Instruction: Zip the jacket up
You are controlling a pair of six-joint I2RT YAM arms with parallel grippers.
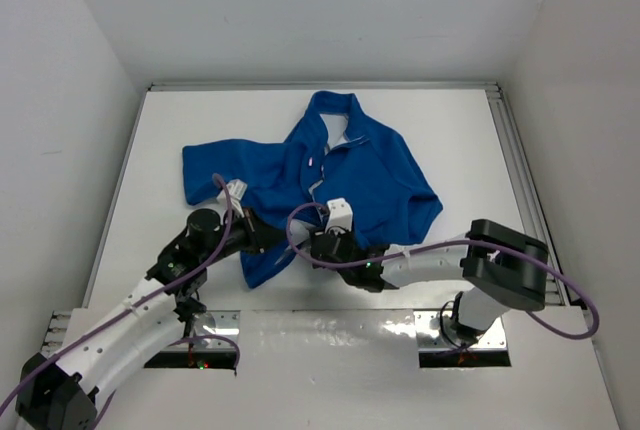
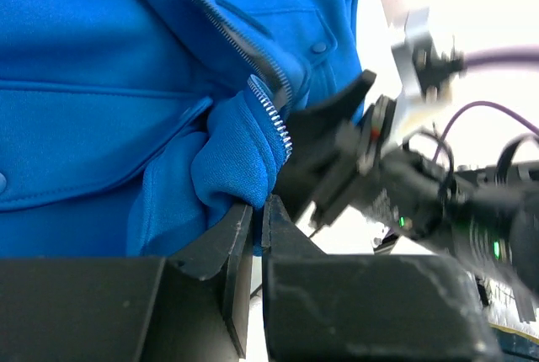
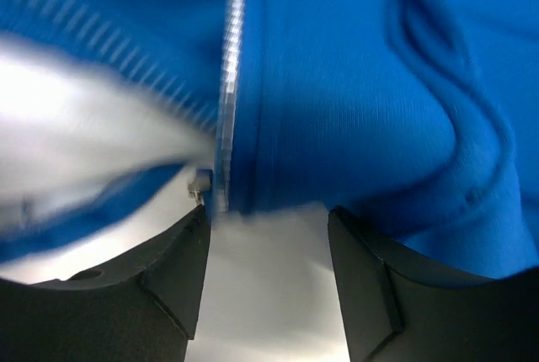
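The royal-blue fleece jacket point(image 1: 330, 175) lies on the white table, collar to the far side, front partly open with the silver zipper point(image 1: 322, 165) showing. My left gripper point(image 1: 268, 235) is shut on the jacket's bottom hem, pinching a fold of blue fabric point(image 2: 240, 160) beside the lower end of the zipper teeth point(image 2: 271, 114). My right gripper point(image 1: 330, 247) is open at the hem just right of it. In the right wrist view the zipper's lower end point(image 3: 227, 126) hangs between its fingertips point(image 3: 268, 215), near the left finger point(image 3: 181, 252).
The white table point(image 1: 450, 130) has a metal rail point(image 1: 515, 180) along the right edge and white walls around it. Purple cables loop over both arms. The right arm's wrist point(image 2: 396, 185) is close beside my left gripper.
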